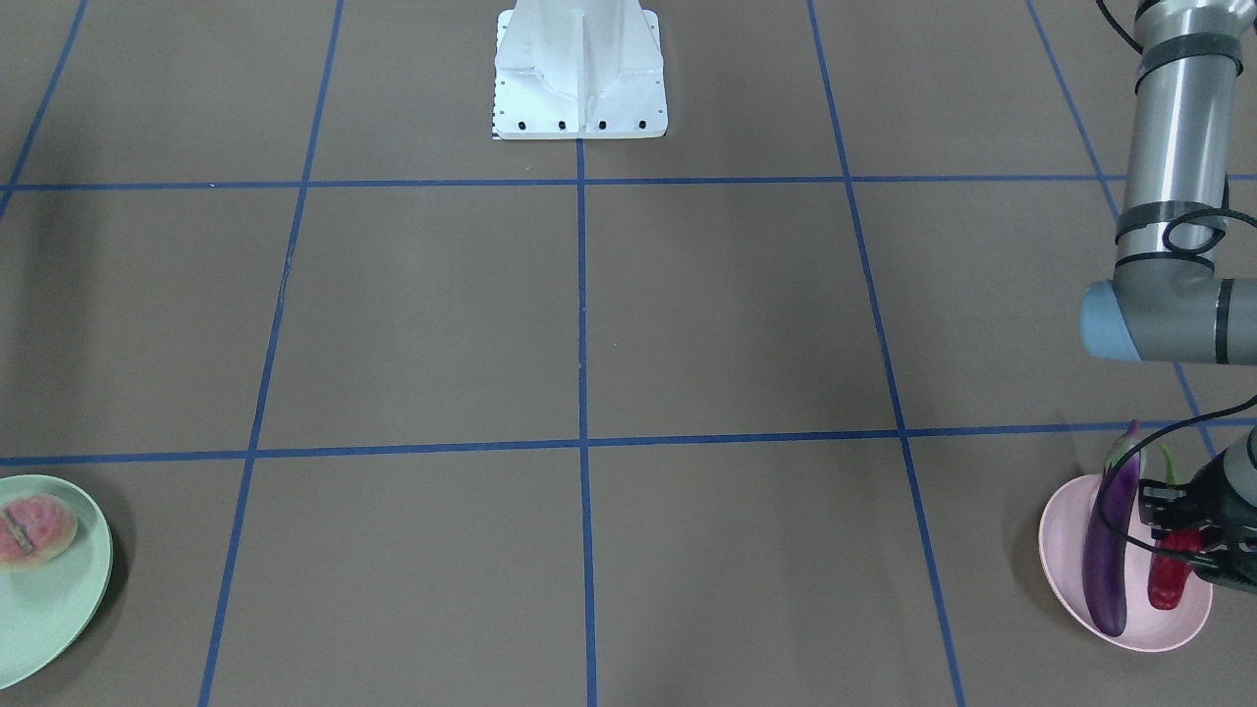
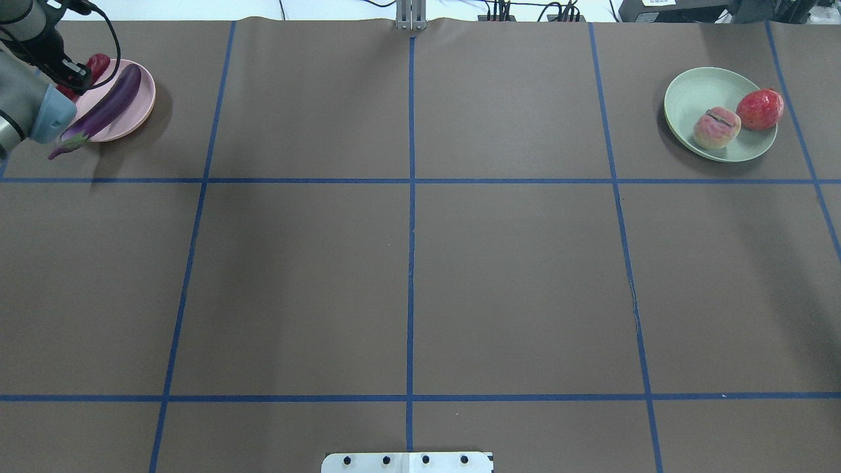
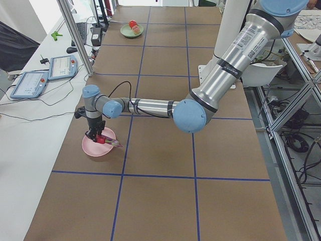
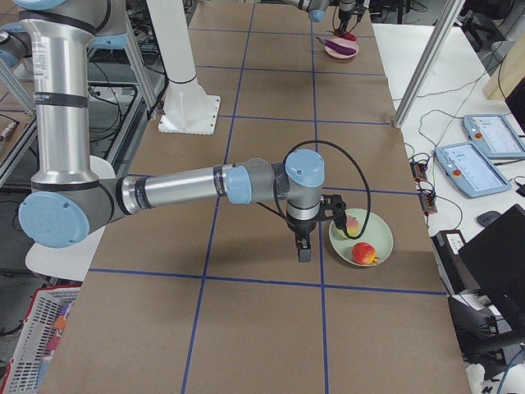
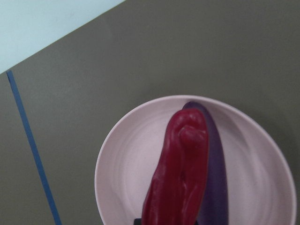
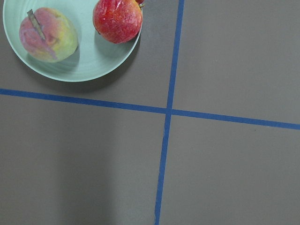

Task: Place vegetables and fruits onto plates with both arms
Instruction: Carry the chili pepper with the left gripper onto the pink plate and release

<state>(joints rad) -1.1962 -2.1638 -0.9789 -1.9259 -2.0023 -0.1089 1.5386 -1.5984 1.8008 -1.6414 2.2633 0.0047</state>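
My left pincer [image 1: 1169, 530] points down, opening over the wrinkled red chili [image 1: 1169, 584]. My right pincer [image 4: 303, 250] is wide open, gripping nothing. Two round shallow plates [image 2: 696, 92], two fruits [image 2: 716, 128], two vegetables [image 2: 108, 105].

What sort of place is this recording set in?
Most likely a robotics lab workcell: a brown table marked with a blue tape grid, teach pendants on the side bench, and an aluminium frame post.

Overhead, your blue-taped brown table [image 2: 295, 295] carries a pink plate [image 2: 141, 115] upper left, green plate [image 2: 696, 98] upper right, white base [image 2: 407, 462] bottom centre.
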